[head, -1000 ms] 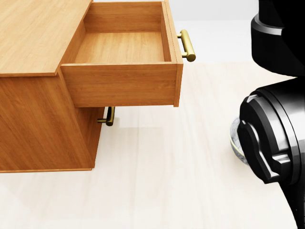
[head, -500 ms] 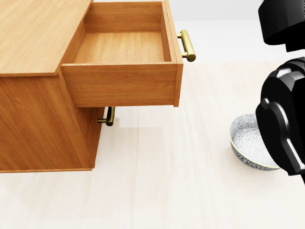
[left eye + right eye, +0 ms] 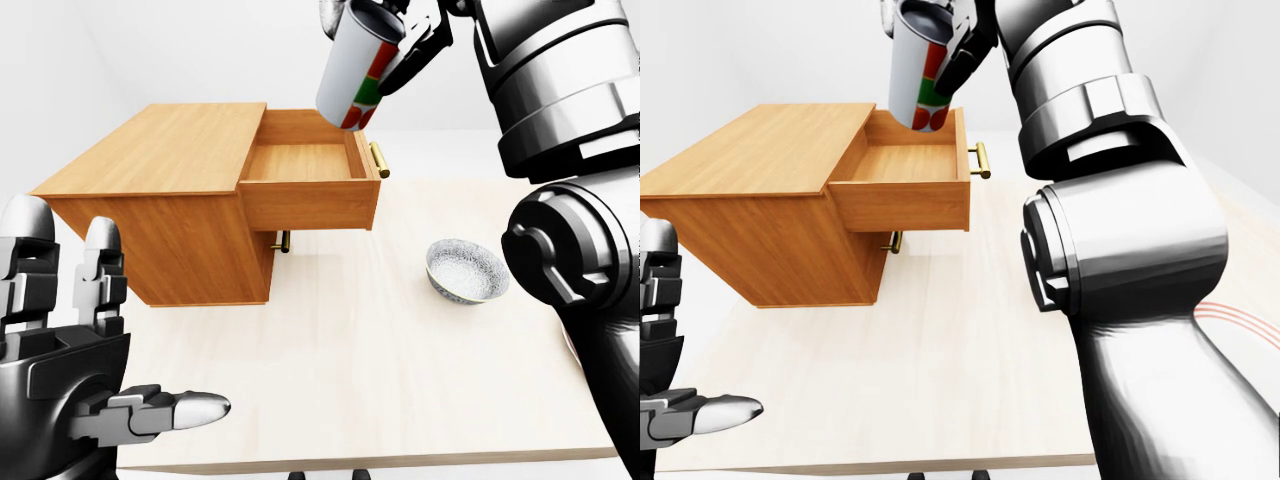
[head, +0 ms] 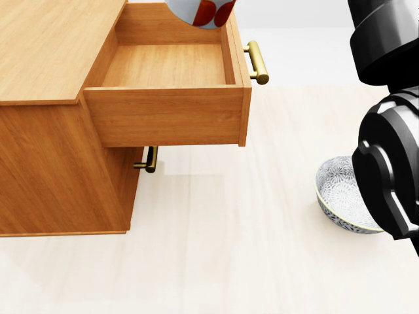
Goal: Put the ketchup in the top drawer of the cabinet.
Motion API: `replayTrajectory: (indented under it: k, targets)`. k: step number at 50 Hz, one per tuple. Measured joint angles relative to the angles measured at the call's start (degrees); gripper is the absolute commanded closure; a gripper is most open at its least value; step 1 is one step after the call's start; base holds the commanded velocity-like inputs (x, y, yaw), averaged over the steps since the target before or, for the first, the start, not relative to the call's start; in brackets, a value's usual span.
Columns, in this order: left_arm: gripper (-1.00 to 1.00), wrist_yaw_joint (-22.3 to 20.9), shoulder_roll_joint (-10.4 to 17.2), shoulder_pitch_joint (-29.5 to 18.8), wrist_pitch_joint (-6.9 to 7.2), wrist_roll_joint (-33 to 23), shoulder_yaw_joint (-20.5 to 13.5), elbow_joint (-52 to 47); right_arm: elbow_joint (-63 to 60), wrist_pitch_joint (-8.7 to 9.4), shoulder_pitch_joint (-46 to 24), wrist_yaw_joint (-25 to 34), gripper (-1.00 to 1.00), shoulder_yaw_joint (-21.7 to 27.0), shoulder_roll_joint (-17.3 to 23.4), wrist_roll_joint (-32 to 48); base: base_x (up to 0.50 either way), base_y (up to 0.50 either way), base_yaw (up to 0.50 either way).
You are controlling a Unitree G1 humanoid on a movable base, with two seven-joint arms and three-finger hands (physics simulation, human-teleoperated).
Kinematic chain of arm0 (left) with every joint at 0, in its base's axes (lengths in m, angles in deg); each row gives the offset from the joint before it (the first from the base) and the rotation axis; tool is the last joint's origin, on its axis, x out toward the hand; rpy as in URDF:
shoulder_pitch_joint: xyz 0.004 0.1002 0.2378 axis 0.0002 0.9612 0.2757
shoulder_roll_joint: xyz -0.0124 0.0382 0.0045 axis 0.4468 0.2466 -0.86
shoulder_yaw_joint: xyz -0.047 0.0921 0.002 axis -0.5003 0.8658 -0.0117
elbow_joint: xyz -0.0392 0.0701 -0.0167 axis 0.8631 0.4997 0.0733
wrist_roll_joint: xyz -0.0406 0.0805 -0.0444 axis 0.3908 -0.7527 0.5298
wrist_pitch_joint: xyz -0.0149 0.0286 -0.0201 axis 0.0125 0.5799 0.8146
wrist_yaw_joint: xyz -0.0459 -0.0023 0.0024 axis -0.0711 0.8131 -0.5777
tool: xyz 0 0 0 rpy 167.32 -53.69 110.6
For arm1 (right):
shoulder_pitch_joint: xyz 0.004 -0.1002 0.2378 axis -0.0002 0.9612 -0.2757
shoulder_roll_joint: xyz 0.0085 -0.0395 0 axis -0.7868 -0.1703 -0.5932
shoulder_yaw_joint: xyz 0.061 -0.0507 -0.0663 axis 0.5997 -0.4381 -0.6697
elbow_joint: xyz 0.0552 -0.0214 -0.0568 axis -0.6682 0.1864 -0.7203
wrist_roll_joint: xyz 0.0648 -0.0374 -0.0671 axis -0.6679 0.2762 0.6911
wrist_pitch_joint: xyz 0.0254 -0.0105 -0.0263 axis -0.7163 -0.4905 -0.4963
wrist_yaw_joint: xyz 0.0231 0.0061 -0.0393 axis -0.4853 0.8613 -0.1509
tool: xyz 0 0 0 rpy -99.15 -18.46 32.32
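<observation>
Fingers (image 3: 425,35) of the right hand (image 3: 405,30) clenched round the upper part of the ketchup bottle (image 3: 352,68), dark digits wrapped across its white body at the top of the left-eye view. Bottle tilted, lower end with red and green label pointing down toward the open top drawer (image 3: 305,165) of the wooden cabinet (image 3: 165,190). Bottle in the air, not touching the drawer; its bottom edge shows at the top of the head view, above the drawer's far end. Exact grip contact partly hidden behind the bottle, so probably a full wrap. Drawer pulled out fully, interior bare wood, brass handle (image 4: 257,62) on its right face. Left hand (image 3: 70,340) low at the near left, fingers spread apart, holding nothing. Patterned bowl (image 3: 466,270) on the pale table (image 3: 380,380), right of the cabinet, well apart from the bottle.
</observation>
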Motion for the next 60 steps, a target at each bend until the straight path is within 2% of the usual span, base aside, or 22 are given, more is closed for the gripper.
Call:
replayTrajectory:
  k: [36,46,60]
  targets:
    - [-1.00,1.02,1.10,0.33,0.00,0.84,-0.04,0.00,1.93,0.00,1.32,-0.21,1.00,0.01,-0.74,2.61,0.00,0.00,0.00]
    - [-1.00,1.01,1.16,0.56,0.00,0.71,0.25,0.00,2.28,0.00,0.94,-3.11,1.00,0.10,-1.12,3.62,0.00,0.00,0.00]
    - [-1.00,1.18,1.41,0.75,0.00,0.96,0.32,0.00,2.90,0.00,2.18,-10.36,1.00,0.39,-1.97,4.93,0.00,0.00,0.00]
